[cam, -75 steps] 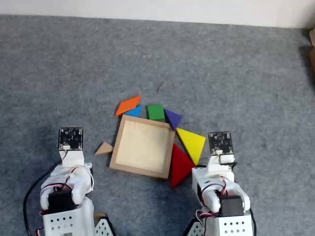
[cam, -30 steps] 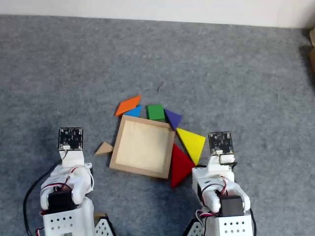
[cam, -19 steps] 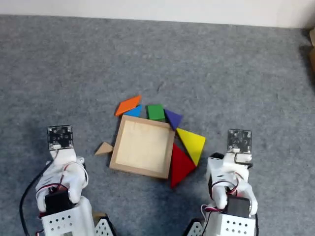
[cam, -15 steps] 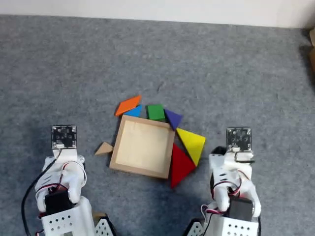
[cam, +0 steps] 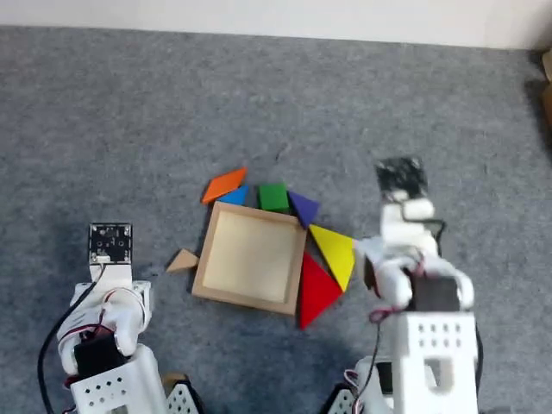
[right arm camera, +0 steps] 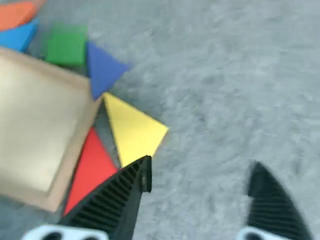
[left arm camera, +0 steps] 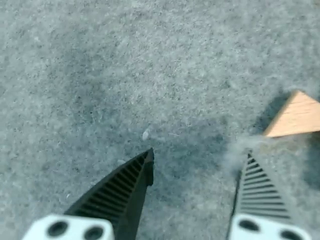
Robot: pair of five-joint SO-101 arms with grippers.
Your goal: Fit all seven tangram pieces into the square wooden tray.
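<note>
The square wooden tray point(cam: 250, 259) lies with nothing in it. Along its far edge sit an orange parallelogram point(cam: 224, 184), a light blue triangle point(cam: 235, 196), a green square point(cam: 273, 197) and a dark blue triangle point(cam: 302, 207). Right of the tray are a yellow triangle point(cam: 335, 252) and a red triangle point(cam: 316, 289). A small tan triangle point(cam: 182, 260) rests left of it. My left gripper point(left arm camera: 198, 162) is open over bare carpet, beside the tan triangle point(left arm camera: 297, 116). My right gripper point(right arm camera: 200, 172) is open above the carpet, just right of the yellow triangle point(right arm camera: 132, 131).
Grey carpet covers the whole table, with wide free room beyond the pieces and to either side. The left arm point(cam: 108, 259) stands left of the tray and the right arm point(cam: 405, 224) to its right. A white wall edge runs along the far side.
The right arm has risen and stretched forward, its wrist now level with the tray's far edge. The left arm shifted slightly to the left. No piece has moved.
</note>
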